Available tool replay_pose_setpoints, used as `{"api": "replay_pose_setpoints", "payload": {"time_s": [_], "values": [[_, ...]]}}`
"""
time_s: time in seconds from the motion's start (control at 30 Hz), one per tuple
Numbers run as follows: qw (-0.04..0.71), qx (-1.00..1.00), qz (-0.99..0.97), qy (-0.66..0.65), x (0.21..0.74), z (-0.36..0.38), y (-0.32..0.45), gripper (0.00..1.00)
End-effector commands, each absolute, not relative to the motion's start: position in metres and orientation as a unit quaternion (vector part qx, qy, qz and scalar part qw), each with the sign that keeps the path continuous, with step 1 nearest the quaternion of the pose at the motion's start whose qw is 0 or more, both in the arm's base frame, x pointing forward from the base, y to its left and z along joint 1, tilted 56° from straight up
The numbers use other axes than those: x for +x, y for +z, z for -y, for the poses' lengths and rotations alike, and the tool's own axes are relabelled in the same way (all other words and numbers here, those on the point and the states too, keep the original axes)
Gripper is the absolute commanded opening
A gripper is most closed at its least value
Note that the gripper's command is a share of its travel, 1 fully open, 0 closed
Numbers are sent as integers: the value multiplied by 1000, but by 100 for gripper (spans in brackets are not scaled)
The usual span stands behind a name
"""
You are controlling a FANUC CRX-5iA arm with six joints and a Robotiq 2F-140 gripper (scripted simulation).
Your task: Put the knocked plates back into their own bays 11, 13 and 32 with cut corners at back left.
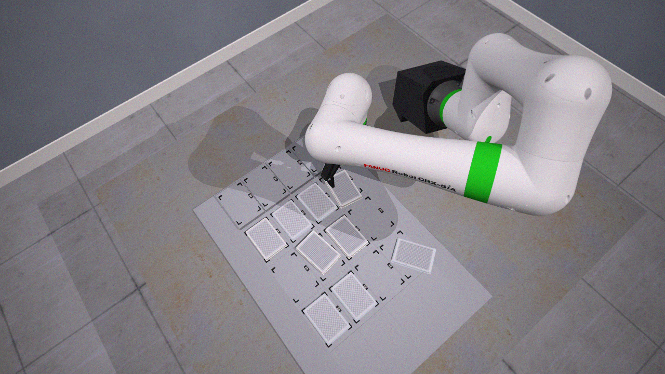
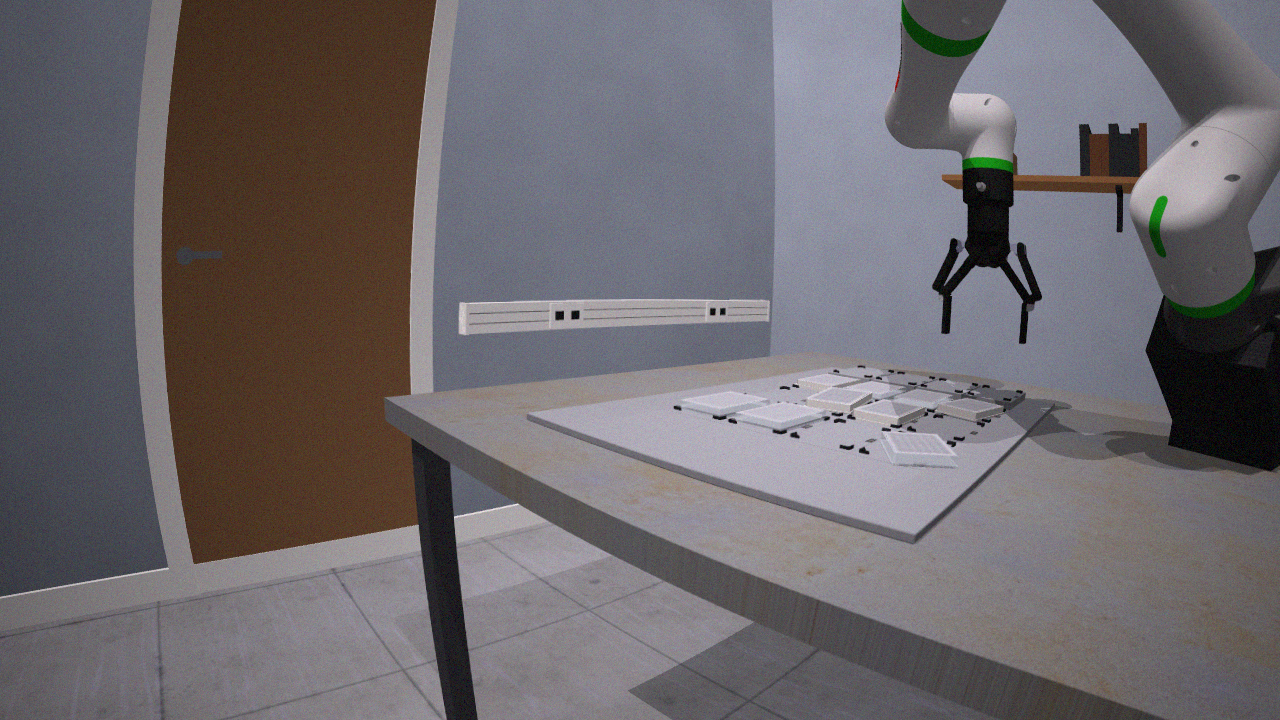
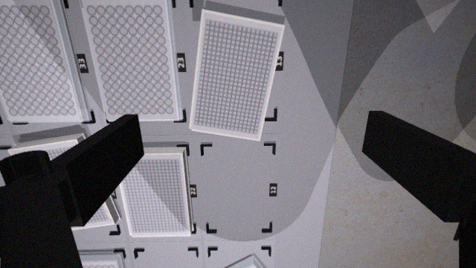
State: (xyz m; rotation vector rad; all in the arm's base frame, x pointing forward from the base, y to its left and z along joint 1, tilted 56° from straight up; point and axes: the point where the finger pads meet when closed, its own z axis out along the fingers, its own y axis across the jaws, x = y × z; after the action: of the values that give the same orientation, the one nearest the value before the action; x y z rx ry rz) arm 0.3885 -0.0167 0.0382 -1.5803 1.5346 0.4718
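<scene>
Hanging high over the right end of the deck mat (image 1: 418, 320) in the exterior view: gripper (image 2: 984, 334), released, fingers spread wide with nothing between them. Well apart from every plate below, with open air on all sides.

Counted in the top view: nine plates on the mat. Four fine-grid 384-well ones and five round-well 96-well ones.

Six sitting square in their corner pieces. Three lying askew:

- Plate by label 13 (image 3: 236, 74), upper middle of the wrist view. Long axis running top to bottom of the frame, leaning slightly so the lower end swings left. Lower edge crossing past its bay's lower corner pieces toward bay 12 (image 3: 238, 179). Same plate just below the arm's forearm in the top view (image 1: 346, 188).
- Plate near bay 32 (image 1: 318, 251), middle of the grid in the top view, twisted a little against its neighbours. Mostly hidden behind the left finger in the wrist view.
- Plate near bay 11 (image 1: 413, 254), right of the grid in the top view, outside the corner pieces yet flat on the mat. Long axis running roughly left to right, crosswise to the seated plates. Nearest the mat's right edge in the exterior view (image 2: 917, 447).

Cut corners too small to make out.

Around the bay 11 plate, bare mat on its right and lower sides. Bay 12's floor showing between its four corner pieces, right between the fingers in the wrist view.
</scene>
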Motion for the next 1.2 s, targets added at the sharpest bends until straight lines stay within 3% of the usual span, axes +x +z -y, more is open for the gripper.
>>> {"api": "replay_pose_setpoints", "payload": {"time_s": [0.0,0.57,1.17], "values": [[430,-633,-615,189,392,29,24,100],[430,-633,-615,189,402,66,-22,100],[430,-633,-615,189,402,66,-22,100]]}}
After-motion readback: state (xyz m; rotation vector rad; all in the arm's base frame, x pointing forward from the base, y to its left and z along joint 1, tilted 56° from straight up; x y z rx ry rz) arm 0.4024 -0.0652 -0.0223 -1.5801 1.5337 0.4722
